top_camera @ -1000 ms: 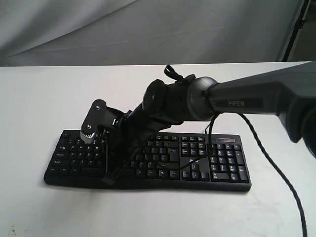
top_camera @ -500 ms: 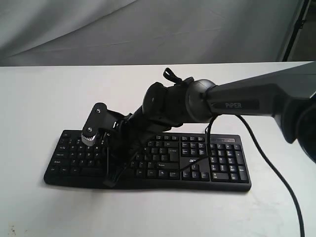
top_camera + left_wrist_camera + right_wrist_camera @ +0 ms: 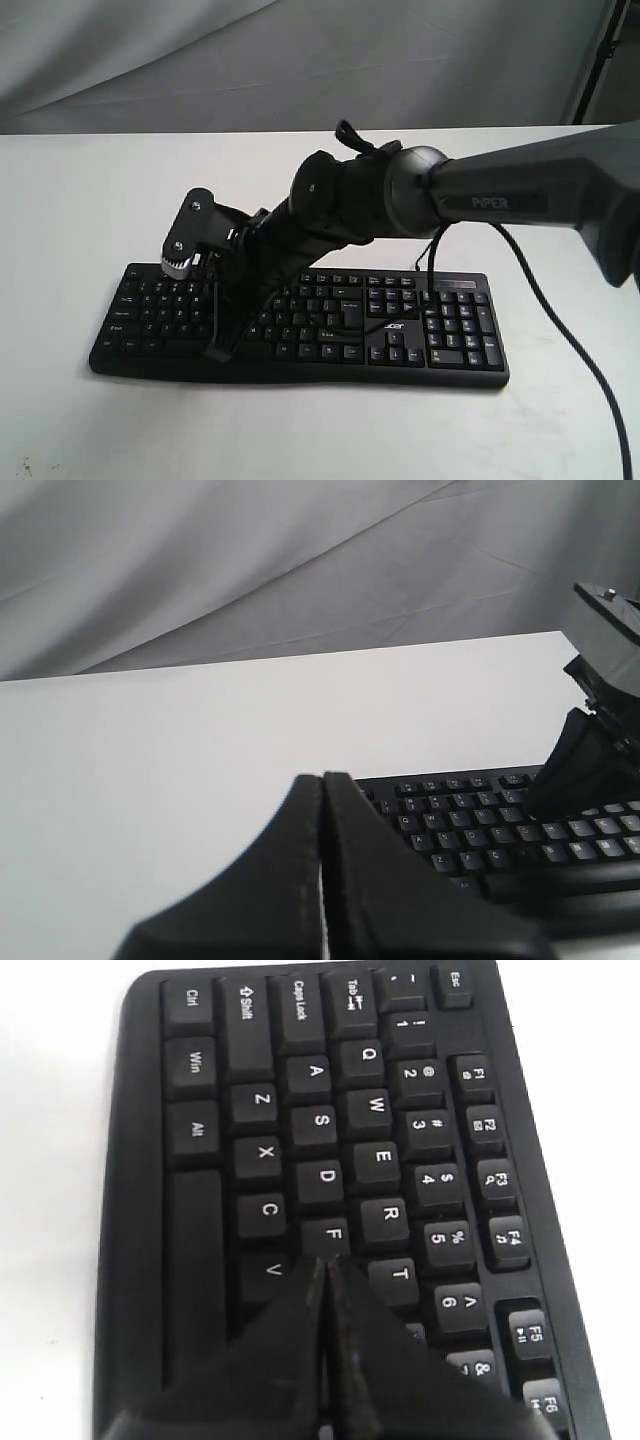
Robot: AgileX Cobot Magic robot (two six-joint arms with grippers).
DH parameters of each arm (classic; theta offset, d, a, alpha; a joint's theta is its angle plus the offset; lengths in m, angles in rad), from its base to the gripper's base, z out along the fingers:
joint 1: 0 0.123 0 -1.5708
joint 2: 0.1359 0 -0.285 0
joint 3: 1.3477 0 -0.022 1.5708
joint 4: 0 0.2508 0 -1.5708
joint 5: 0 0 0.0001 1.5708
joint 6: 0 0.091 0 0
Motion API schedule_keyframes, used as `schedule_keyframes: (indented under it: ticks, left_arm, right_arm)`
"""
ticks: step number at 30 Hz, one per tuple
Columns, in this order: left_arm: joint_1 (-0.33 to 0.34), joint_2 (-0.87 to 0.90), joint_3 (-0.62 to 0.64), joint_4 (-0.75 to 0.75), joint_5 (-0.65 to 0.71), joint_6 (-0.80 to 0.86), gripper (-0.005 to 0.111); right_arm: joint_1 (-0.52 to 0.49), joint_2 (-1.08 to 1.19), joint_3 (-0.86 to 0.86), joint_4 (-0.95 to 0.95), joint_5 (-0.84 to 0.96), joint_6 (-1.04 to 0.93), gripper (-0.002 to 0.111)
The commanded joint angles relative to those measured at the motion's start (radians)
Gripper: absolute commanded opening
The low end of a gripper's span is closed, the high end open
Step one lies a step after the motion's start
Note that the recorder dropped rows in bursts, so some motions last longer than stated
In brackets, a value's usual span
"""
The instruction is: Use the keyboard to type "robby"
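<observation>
The black keyboard lies on the white table, acer logo near its arrow keys. My right arm reaches across it to its left half. My right gripper is shut and points down at the letter keys. In the right wrist view my right gripper has its tip at the edge of the F key, with V, R and T close around it; I cannot tell whether it touches. The left wrist view has my left gripper shut and empty, beside the left end of the keyboard.
The white table reaches back to a grey cloth backdrop. A black cable hangs from the right arm and runs over the table to the right of the keyboard. A dark stand is at the back right.
My right gripper has risen slightly and shifted a little to the left over the keys. The keyboard has not moved.
</observation>
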Motion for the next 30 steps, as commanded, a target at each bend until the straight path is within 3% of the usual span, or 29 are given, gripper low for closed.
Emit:
schedule_keyframes:
  ticks: [1,30]
  left_arm:
    - [-0.006,-0.003,0.004,0.005,-0.005,-0.003,0.0]
    - [-0.006,-0.003,0.004,0.005,-0.005,-0.003,0.0]
  right_arm:
    - [-0.007,-0.008,-0.002,-0.009,-0.026,0.006,0.0]
    - [-0.053,0.063,-0.084,-0.008,0.021,0.027,0.0]
